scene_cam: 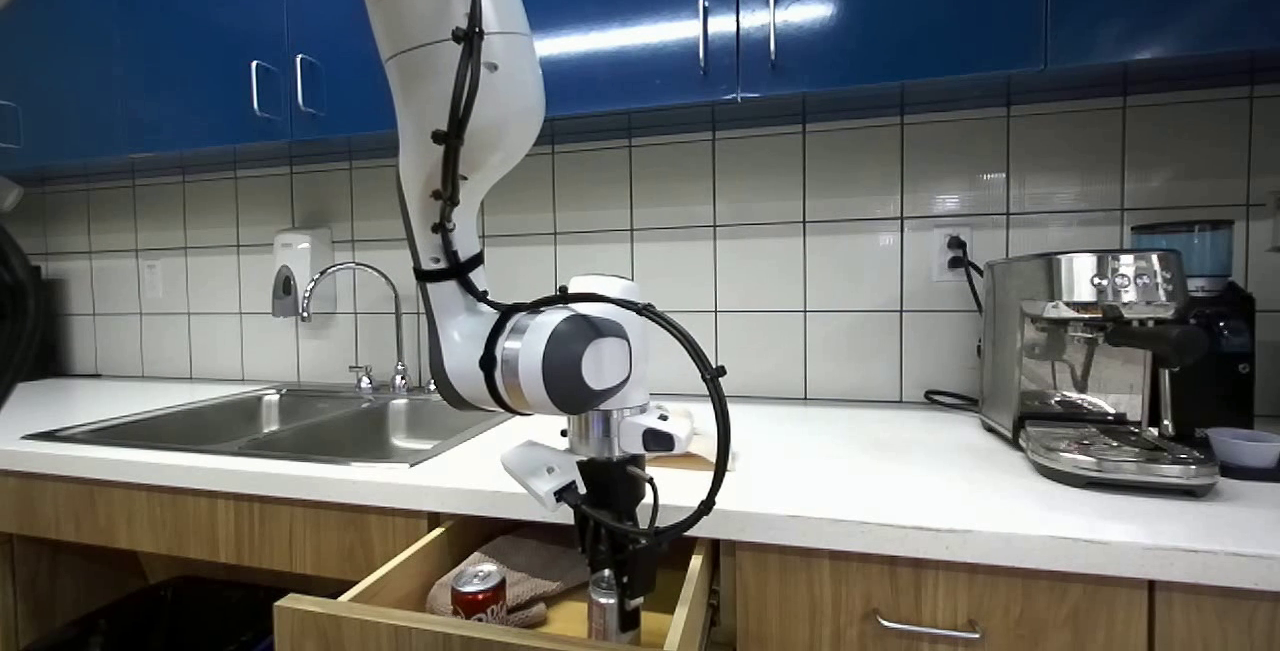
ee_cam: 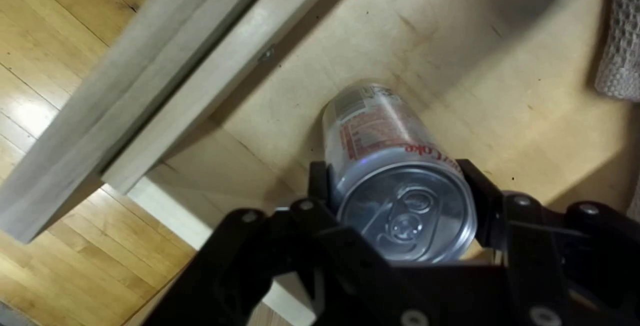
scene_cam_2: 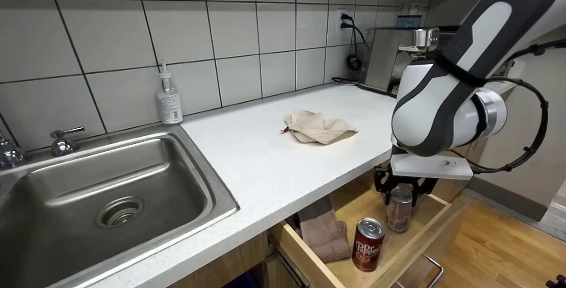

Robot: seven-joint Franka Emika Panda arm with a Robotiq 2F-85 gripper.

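- White square wall tiles are seen across the back, topped by glossy blue cupboards.
- Beneath them, a long white countertop is cut through by a stainless steel sink; well apart from it, a silver-and-black espresso machine is set near the wall.
- Down to the pale wooden drawer now, pulled out below the counter edge, and this is where the eye is drawn!
- Inside it, an upright silver Diet Coke can is gripped by the black two-fingered gripper; the fingers are clamped on the can from both sides, close under its lid.
- The base of that can is touched to the drawer bottom.
- From above, the white robot arm is bent down over the drawer.
- Near the held can, but apart from it, a dark red Dr Pepper can is stood upright.
- Just beside that one, a brownish-pink knitted towel is laid folded; contact between the two cannot be made out.
- Up on the counter, a crumpled beige cloth is spotted, and by the sink's corner a clear plastic pump bottle is placed against the tiles.
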